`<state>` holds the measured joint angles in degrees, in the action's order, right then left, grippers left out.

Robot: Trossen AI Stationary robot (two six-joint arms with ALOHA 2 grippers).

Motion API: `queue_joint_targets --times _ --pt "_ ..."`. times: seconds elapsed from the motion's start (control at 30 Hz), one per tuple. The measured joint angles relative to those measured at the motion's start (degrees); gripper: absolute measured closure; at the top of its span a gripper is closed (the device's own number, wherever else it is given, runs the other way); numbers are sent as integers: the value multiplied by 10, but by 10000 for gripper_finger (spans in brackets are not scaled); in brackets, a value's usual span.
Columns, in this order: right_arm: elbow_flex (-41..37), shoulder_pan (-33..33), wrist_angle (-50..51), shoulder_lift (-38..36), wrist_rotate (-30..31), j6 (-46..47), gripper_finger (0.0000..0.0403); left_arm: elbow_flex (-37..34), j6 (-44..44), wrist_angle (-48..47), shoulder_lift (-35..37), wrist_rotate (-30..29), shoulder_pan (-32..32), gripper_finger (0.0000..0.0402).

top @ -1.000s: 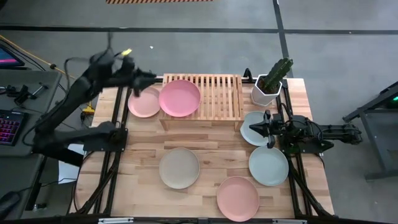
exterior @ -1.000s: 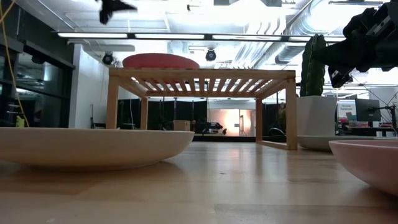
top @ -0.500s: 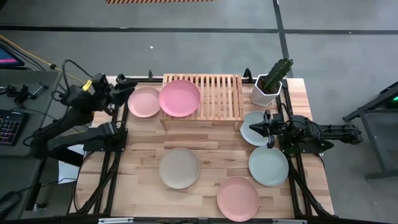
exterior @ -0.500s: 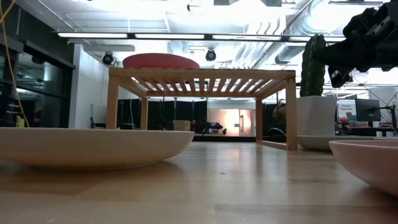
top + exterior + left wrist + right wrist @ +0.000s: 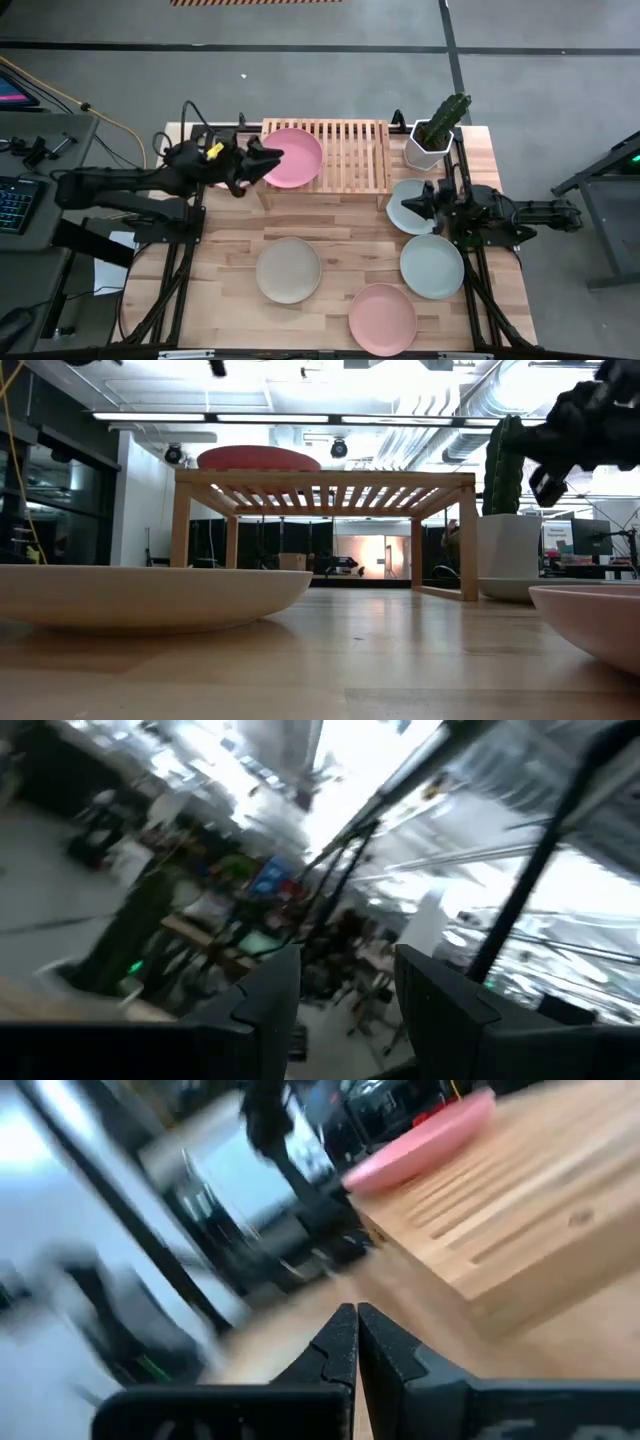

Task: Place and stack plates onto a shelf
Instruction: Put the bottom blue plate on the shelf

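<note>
From above, wood table [image 5: 330,250] carried the shelf [image 5: 350,155] with a pink plate [image 5: 295,155] on its left end; beige [image 5: 288,270], pink [image 5: 382,319] and two mint plates [image 5: 432,266] lay in front and right. Left gripper [image 5: 262,160] hovered spread at that end, and the right gripper [image 5: 412,206] sat over the mint plate [image 5: 402,212] beside the cactus pot [image 5: 430,145]. Its wrist view showed the fingers [image 5: 340,1342] together, nothing between them.

the right gripper [image 5: 357,1342] has its 2 dark fingers pressed together, pointing toward the low light-wood slatted shelf [image 5: 520,1210], where 1 round pink plate [image 5: 420,1142] lies.
</note>
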<state>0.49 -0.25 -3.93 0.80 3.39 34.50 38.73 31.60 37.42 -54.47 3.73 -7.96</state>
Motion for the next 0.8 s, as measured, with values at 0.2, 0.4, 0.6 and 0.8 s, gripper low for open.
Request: queue_joint_targets --times 0.2,0.4,0.6,0.8 --pt "0 0 -74 1 53 272 402 45 -42 -1 -14 -1 36 250" --pt "1 1 -191 15 96 287 402 55 -48 -7 15 -2 35 250" --pt "27 66 -415 111 71 176 402 55 -76 -48 37 -2 35 250" --pt "183 166 -257 283 24 224 402 55 -104 -94 54 6 35 250"
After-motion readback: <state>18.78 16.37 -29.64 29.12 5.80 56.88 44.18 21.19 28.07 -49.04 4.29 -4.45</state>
